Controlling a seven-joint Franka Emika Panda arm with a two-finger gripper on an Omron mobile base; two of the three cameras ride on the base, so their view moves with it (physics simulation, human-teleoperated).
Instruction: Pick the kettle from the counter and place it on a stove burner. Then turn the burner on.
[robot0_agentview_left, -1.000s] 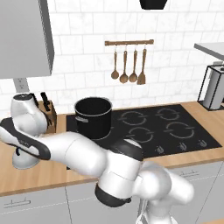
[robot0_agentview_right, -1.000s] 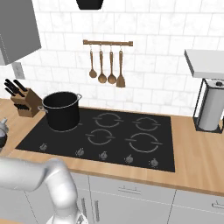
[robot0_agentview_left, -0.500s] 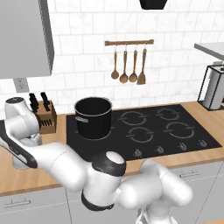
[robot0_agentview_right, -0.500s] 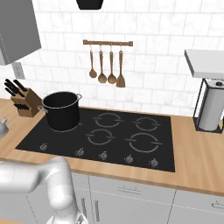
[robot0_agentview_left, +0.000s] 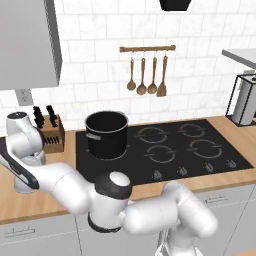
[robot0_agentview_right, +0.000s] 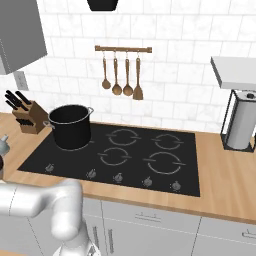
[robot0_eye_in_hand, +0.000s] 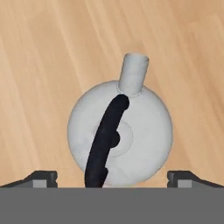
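Note:
Seen from straight above in the hand view, the silver-grey kettle (robot0_eye_in_hand: 140, 140) stands on the light wood counter (robot0_eye_in_hand: 43, 65). Its black arched handle (robot0_eye_in_hand: 107, 140) runs across the lid and its short spout (robot0_eye_in_hand: 133, 72) points to the top of that view. My gripper (robot0_eye_in_hand: 113, 178) is open, with one fingertip (robot0_eye_in_hand: 41, 177) on either side of the kettle and apart from it. In the left base view my hand (robot0_agentview_left: 20, 172) hangs over the counter's far left end and covers the kettle. A free stove burner (robot0_agentview_left: 162, 153) lies in the black glass cooktop.
A large black pot (robot0_agentview_left: 106, 134) stands on the cooktop's left side. A knife block (robot0_agentview_left: 50, 131) is behind my hand. Control knobs (robot0_agentview_left: 182, 170) line the cooktop's front edge. Utensils (robot0_agentview_left: 147, 75) hang on the wall, and a paper towel holder (robot0_agentview_right: 240, 125) stands at far right.
The arm's elbow has swung left and lower in front of the cooktop, while the hand stays over the counter's left end. The jaws have stayed open.

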